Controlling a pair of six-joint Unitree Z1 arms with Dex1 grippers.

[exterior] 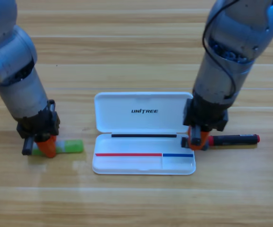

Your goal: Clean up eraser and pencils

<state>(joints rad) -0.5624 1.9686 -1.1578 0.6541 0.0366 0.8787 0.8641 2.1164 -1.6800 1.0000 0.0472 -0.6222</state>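
The light green pencil [70, 146] lies flat on the table left of the case. My left gripper [46, 146] points down onto its left part and covers it there. The black pencil with a red end [234, 140] lies just right of the case, red tip pointing right. My right gripper [199, 140] is down over this pencil's left end, close to the case's right edge. The gap between the fingers is hidden on both grippers. The eraser is in my right gripper.
The white UNITREE case [143, 165] lies open in the middle, lid folded back toward the far side, tray toward the front. Both arms reach down from the top corners on either side of it.
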